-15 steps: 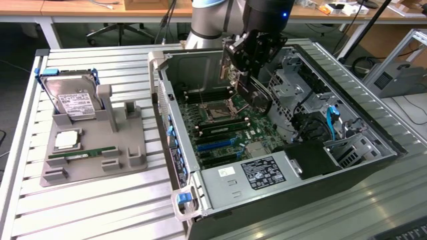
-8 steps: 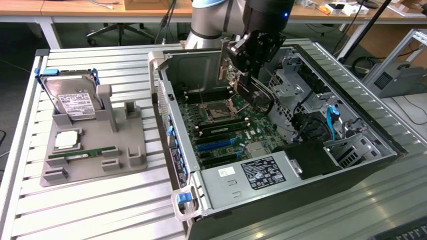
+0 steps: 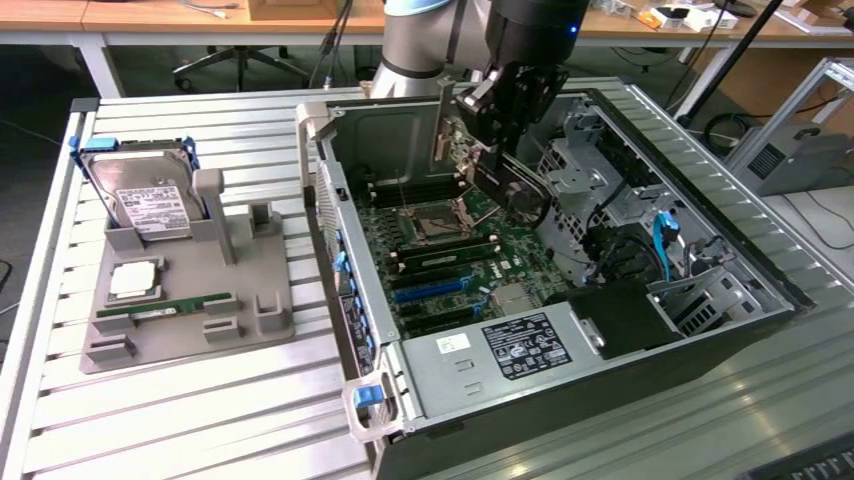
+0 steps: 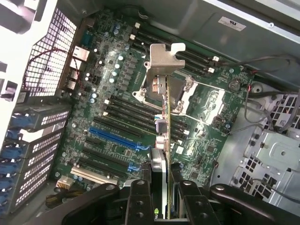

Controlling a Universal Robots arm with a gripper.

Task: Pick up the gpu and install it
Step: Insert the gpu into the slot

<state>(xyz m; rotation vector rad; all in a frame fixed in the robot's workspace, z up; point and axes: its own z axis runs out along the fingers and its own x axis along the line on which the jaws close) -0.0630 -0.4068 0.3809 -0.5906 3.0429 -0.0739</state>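
The gpu (image 4: 162, 70) hangs in the claw (image 4: 164, 204), over the motherboard (image 4: 117, 122) inside the case (image 3: 387, 135). Toward the exterior view's left of the claw, a tray (image 3: 200, 335) on the desk (image 3: 187, 420) carries a hard drive (image 3: 144, 195).

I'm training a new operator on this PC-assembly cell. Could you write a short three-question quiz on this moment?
1. True or false: the tool is shut on the gpu.
2. What sits on the grey stand? A) hard drive B) keyboard C) fan
3. Fill in: inside the open case, the gpu is held over the ____.
Key: 1 true; 2 A; 3 motherboard.
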